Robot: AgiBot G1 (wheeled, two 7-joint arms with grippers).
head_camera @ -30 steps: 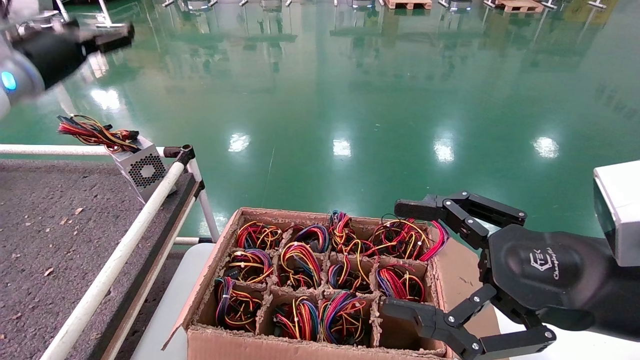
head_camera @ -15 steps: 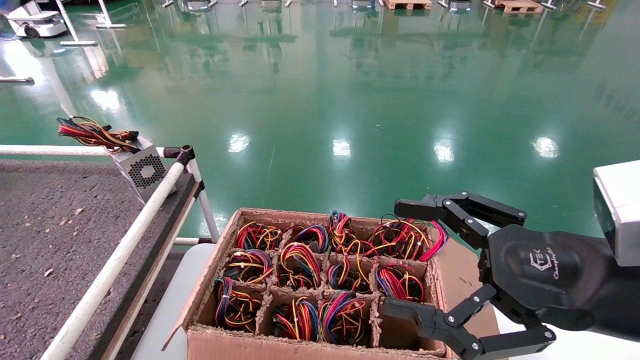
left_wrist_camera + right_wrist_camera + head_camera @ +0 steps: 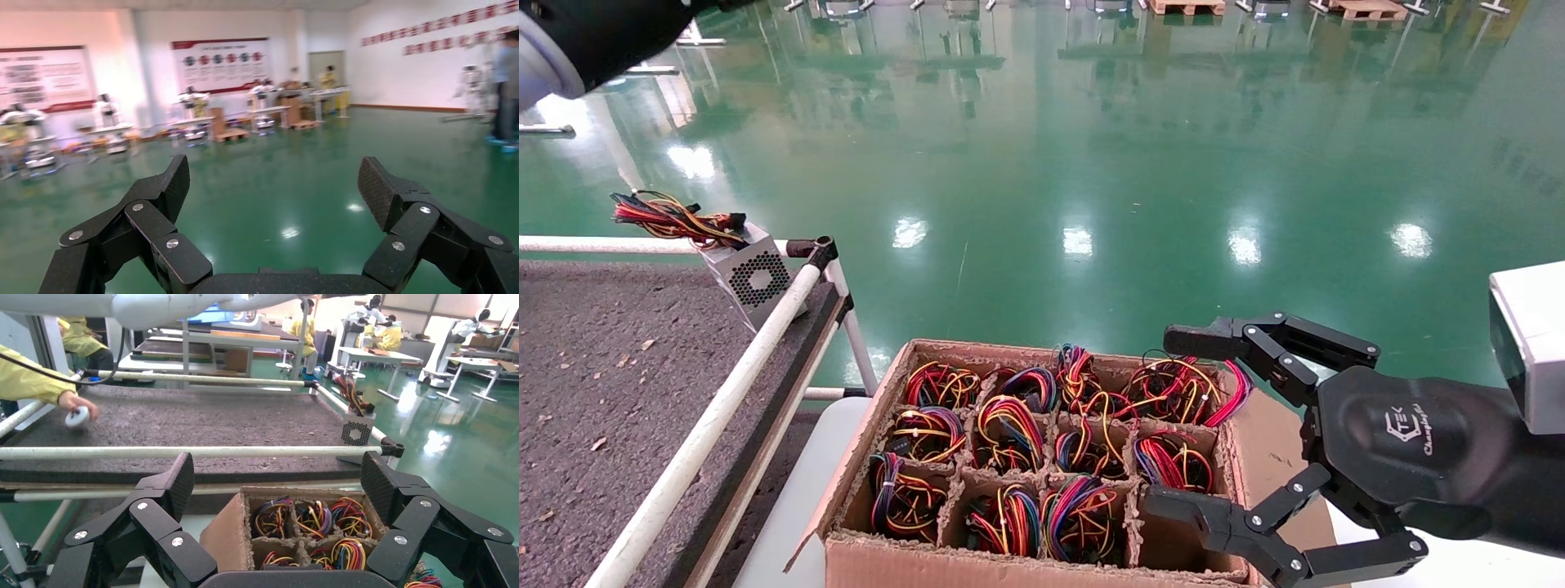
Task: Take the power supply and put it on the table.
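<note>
The power supply [image 3: 752, 276], a small silver box with a round fan grille and red, yellow and black wires on top, stands at the far right corner of the table [image 3: 601, 367], just inside the white rail. It also shows in the right wrist view as the power supply [image 3: 357, 432] on the table [image 3: 183, 419]. My left arm [image 3: 576, 33] is raised at the top left. The left gripper [image 3: 273, 174] is open, with only green floor between its fingers. Over the box's right side, the right gripper [image 3: 1173, 420] hangs open and empty.
A cardboard box [image 3: 850, 478] divided into cells of coiled multicoloured wires sits on a white surface [image 3: 789, 498] right of the table. White rails [image 3: 723, 400] edge the table. A person's hand [image 3: 76, 407] holds a white round object over the table's left end in the right wrist view.
The left arm left the head view half a second ago and now shows again in the top left corner. The power supply and the right gripper have not moved.
</note>
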